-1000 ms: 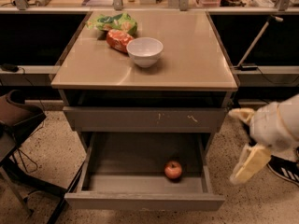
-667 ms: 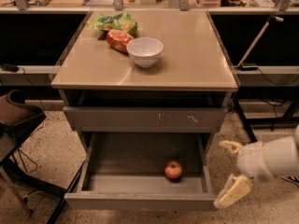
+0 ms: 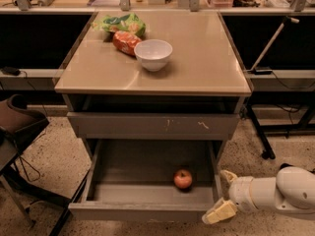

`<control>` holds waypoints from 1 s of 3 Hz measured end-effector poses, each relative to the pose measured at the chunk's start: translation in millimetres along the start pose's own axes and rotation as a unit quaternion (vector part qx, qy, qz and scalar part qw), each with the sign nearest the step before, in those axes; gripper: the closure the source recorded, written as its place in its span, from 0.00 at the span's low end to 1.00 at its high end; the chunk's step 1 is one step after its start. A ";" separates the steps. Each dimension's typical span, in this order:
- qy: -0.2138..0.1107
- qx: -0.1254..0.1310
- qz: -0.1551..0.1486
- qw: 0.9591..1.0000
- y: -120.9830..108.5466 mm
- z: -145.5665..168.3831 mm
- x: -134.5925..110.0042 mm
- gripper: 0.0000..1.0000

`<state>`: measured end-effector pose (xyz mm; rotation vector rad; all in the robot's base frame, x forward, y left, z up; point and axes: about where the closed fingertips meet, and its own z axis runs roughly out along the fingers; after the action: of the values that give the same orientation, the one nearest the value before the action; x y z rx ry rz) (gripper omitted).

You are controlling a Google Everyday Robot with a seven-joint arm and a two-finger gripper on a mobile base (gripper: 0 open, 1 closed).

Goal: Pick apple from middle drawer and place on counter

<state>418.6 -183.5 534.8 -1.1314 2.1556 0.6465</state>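
A small red apple (image 3: 183, 179) lies on the floor of the pulled-out grey middle drawer (image 3: 118, 195), near its front right corner. The tan counter (image 3: 197, 63) tops the grey cabinet above. My gripper (image 3: 222, 194) is low at the right, just outside the drawer's front right corner, level with the apple and a little to its right. Its two pale fingers are spread apart and hold nothing.
On the counter stand a white bowl (image 3: 153, 54), an orange-red snack bag (image 3: 125, 42) and a green bag (image 3: 123, 22). A partly open drawer front with white scratch marks (image 3: 152, 126) sits above the open drawer. A chair (image 3: 17, 127) is at the left, table legs (image 3: 258, 132) at the right.
My arm and gripper have moved down and to the left, from beside the cabinet's right side to the open drawer's front right corner. The apple has not moved.
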 end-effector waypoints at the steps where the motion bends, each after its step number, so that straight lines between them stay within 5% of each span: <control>1: 0.000 -0.001 0.000 1.000 0.7 0.2 -0.1 0.00; 3: -0.014 0.076 -0.044 0.996 -81.2 34.0 -47.8 0.00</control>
<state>518.5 -176.7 534.0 -1.1205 2.0796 0.4479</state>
